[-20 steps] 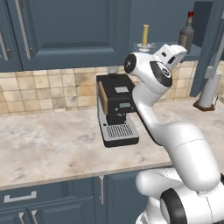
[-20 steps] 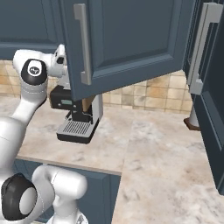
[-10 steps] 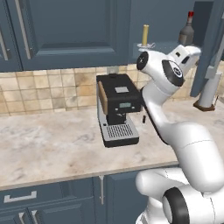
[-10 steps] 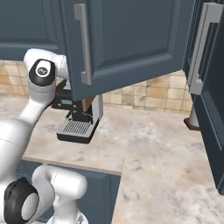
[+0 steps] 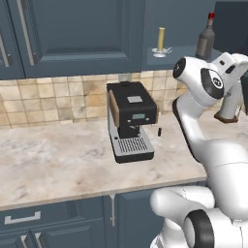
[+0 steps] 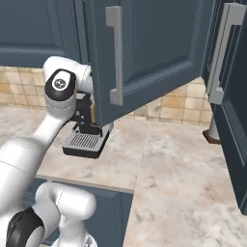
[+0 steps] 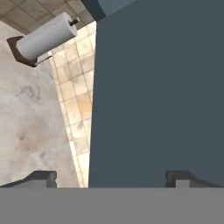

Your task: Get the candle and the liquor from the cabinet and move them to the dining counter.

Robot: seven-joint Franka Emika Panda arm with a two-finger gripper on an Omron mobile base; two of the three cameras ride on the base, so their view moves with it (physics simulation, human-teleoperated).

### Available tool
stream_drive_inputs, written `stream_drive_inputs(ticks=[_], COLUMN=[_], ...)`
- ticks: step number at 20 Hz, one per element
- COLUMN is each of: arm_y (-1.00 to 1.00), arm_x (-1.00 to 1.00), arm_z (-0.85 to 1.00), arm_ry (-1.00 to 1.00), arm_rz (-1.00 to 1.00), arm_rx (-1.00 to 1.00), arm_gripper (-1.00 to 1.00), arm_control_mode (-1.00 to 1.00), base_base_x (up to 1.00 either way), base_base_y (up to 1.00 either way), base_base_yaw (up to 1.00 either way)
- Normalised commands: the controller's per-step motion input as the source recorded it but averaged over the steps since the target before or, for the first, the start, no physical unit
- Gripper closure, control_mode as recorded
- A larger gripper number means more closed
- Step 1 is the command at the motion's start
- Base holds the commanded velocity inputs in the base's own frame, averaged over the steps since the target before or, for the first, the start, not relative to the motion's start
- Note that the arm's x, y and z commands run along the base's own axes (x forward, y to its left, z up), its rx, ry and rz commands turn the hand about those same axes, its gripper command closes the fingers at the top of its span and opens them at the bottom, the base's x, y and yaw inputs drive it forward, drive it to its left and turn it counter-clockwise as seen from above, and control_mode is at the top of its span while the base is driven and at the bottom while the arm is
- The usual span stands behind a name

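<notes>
- The candle point(image 5: 160, 40) stands upright on the open cabinet point(image 5: 184, 50) shelf, in a small silvery holder, above the coffee machine point(image 5: 131, 126) and a little to its right in the left base view.
- The liquor point(image 5: 205, 39) stands upright on the same shelf, right of the candle and apart from it; its red cap tops a narrow neck.
- An open cabinet door point(image 6: 144, 53) hangs forward in the right base view, its silver handle point(image 6: 115, 54) vertical, hiding the shelf from that side.
- The arm's white wrist point(image 5: 203, 82) is raised just below the shelf, beneath the liquor.
- The fingers point(image 7: 41, 177) stand wide apart at the bottom of the hand view, with nothing between them; a flat dark blue cabinet face point(image 7: 162, 92) lies right ahead.
- The towel roll point(image 7: 46, 36) on its brown stand shows beside the tiled wall point(image 7: 74, 100) in the hand view; in the left base view it sits on the bench point(image 5: 58, 160) behind the arm.
- The coffee machine rests on the beige marbled bench against the tiled wall, black with a silver drip tray.
- Blue drawers point(image 5: 43, 220) run under the bench.
</notes>
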Motion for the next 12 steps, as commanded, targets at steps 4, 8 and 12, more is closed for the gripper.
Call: stream_drive_inputs(ticks=[4,8,12], arm_y=[-0.85,-0.76,-0.37], arm_x=[-0.26,-0.12,0.0], arm_z=[0.0,-0.01,-0.01], arm_ry=[0.04,0.02,0.0], arm_rz=[-0.13,-0.1,-0.03], arm_rx=[0.0,0.0,0.0], arm_gripper=[-1.0,-1.0,-1.0], arm_control_mode=[-1.0,-1.0,-1.0], base_base_x=[0.0,0.0,0.0], base_base_y=[0.0,0.0,0.0], base_base_yaw=[0.0,0.0,0.0])
